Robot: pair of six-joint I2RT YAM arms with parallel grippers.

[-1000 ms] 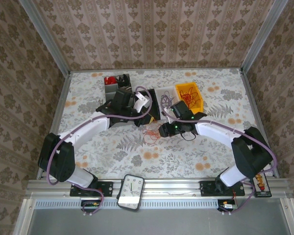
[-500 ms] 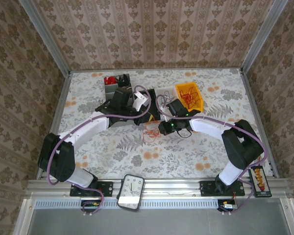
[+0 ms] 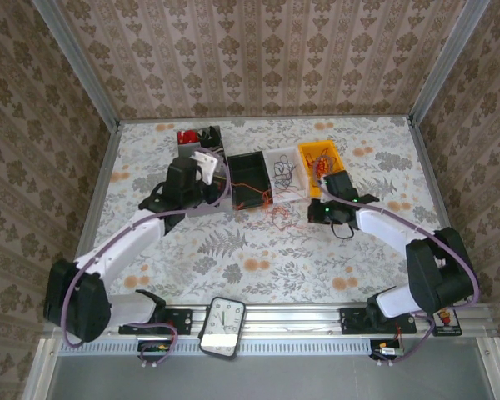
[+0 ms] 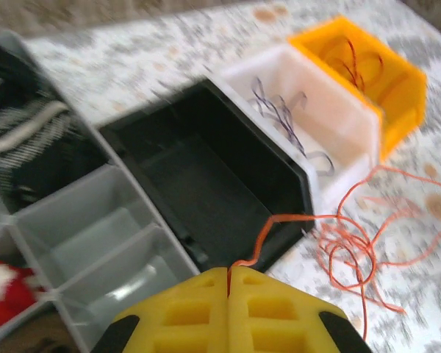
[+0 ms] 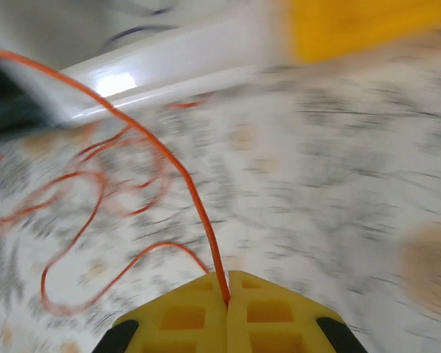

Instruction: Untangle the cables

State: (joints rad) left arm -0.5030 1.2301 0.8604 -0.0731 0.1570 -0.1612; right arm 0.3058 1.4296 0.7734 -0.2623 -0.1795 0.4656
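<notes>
The cables are a loose tangle of thin orange wire (image 3: 277, 208) on the floral table, just in front of the black and white bins. My left gripper (image 3: 215, 198) is shut on one orange strand; in the left wrist view the strand leaves the yellow fingertips (image 4: 228, 273) and runs right to the tangle (image 4: 353, 250). My right gripper (image 3: 312, 213) is shut on another orange strand (image 5: 162, 154), which rises from its tips (image 5: 227, 283) toward the white bin. The two grippers stand apart on either side of the tangle.
A black bin (image 3: 230, 179), a white bin (image 3: 271, 157) with dark wires and a yellow bin (image 3: 333, 150) with red wires stand in a row at the back. A grey organizer (image 3: 190, 148) sits to their left. A clock-like device (image 3: 222, 327) lies on the near rail.
The right gripper has shut on an orange strand. The arms have pulled apart, left arm to the left and right arm to the right, stretching the tangle between them.
</notes>
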